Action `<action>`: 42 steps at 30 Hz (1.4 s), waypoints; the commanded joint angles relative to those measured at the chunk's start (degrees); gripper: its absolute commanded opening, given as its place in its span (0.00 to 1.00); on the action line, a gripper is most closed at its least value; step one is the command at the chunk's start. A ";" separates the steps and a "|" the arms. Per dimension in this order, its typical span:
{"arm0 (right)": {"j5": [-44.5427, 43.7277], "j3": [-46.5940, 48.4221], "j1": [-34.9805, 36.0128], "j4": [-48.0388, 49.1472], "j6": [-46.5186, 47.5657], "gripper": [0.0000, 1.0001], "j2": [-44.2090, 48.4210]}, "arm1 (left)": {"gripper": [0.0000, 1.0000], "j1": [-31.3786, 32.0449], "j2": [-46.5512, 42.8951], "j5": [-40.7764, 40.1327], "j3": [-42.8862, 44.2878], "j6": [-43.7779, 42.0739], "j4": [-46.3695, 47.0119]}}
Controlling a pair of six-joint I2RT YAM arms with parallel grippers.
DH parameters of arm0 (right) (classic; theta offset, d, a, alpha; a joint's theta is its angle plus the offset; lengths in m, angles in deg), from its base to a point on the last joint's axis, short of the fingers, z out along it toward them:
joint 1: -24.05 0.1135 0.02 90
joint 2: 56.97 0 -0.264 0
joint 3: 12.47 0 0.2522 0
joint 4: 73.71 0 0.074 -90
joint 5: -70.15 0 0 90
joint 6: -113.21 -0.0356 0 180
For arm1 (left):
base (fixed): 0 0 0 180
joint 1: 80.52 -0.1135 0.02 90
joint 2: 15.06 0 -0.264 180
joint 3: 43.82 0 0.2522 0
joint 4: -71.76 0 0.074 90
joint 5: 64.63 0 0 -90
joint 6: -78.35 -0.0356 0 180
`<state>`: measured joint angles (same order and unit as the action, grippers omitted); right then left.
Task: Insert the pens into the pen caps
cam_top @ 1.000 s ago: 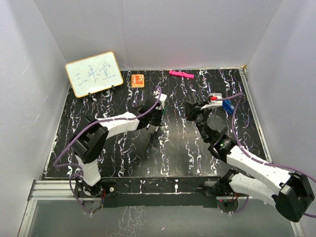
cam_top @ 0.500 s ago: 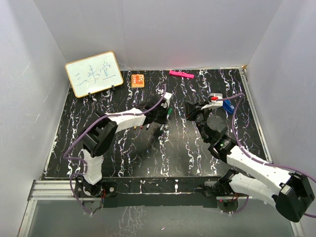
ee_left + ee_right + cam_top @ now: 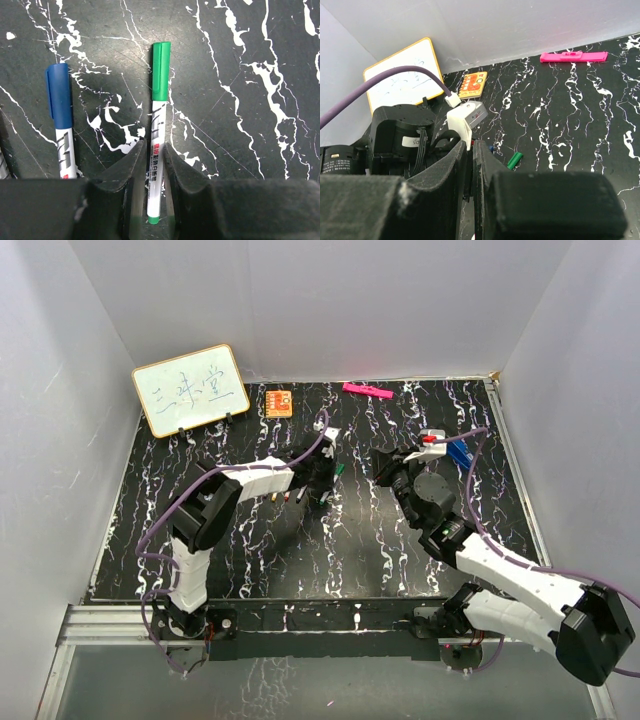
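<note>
Lying flat on the black, white-veined surface [image 3: 240, 100], the green pen [image 3: 156, 135] has its white barrel between the two fingers [image 3: 120, 175] of the left end effector [image 3: 154, 150]. Its writing end sits inside the green cap [image 3: 161, 70], which points away from the wrist and covers the tip completely. The fingers stand one at each side of the barrel, very near to it, with only a thin dark line visible on the left side. Whether they press the barrel or only flank it, I cannot tell.

Just to the left lies the blue pen [image 3: 66, 150], almost parallel and apart from the fingers. Its end is closed in the blue cap [image 3: 59, 90] in the same way. At the left border of the left wrist view, a sliver of one more white barrel shows.

Seen from above, both pens are near the middle of the surface, under the left wrist. The right end effector [image 3: 471, 150] faces that wrist from the right side. Its fingers are together, with only a slim slit between them and nothing seen in it. A blue object [image 3: 460, 453] is beside the right arm. At the far edge lie a flat pink clip [image 3: 366, 390] and an orange card [image 3: 279, 402], and a whiteboard [image 3: 190, 390] stands in the far-left corner
</note>
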<state>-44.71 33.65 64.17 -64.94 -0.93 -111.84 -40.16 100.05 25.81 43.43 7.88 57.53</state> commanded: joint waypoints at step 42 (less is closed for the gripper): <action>4.95 -1.35 -32.60 -9.97 -9.31 0.43 1.92 | 0.86 -40.91 -44.58 2.20 -20.28 2.67 -2.87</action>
<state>-44.10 32.23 36.19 -73.16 -6.92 -111.25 -72.09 61.10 23.48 25.20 6.96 54.40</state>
